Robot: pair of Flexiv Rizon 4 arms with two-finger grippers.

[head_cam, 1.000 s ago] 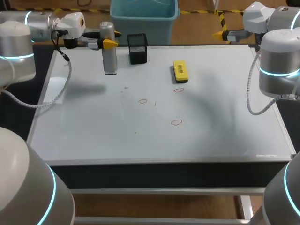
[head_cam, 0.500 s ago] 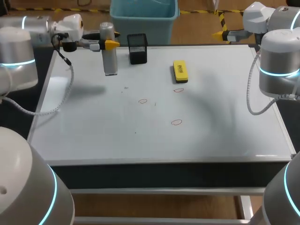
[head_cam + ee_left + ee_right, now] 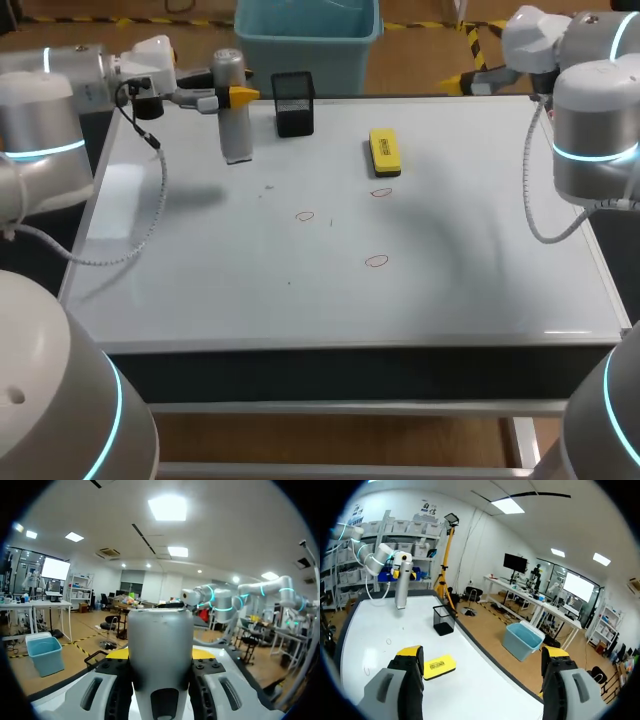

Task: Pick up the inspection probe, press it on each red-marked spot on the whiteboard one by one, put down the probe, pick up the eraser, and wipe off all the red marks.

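The grey cylindrical probe (image 3: 232,110) stands upright over the whiteboard's (image 3: 200,280) far left part, with my left gripper (image 3: 226,97) shut on its upper half. In the left wrist view the probe (image 3: 161,650) fills the gap between the fingers (image 3: 119,695). Three small red rings are drawn mid-board: one (image 3: 305,215), a second (image 3: 380,192) and a third (image 3: 376,261). The yellow eraser (image 3: 385,152) lies flat just behind the second ring. My right gripper (image 3: 470,80) hovers open beyond the far right corner; from there the eraser (image 3: 439,666) and probe (image 3: 402,585) show ahead of it.
A black mesh holder (image 3: 293,102) stands at the board's far edge, between probe and eraser. The right arm's cable (image 3: 535,190) hangs over the right side of the board.
The left wrist has turned a little, the probe still in its grip. The right wrist has swung a little to the left. Nothing on the board has moved.
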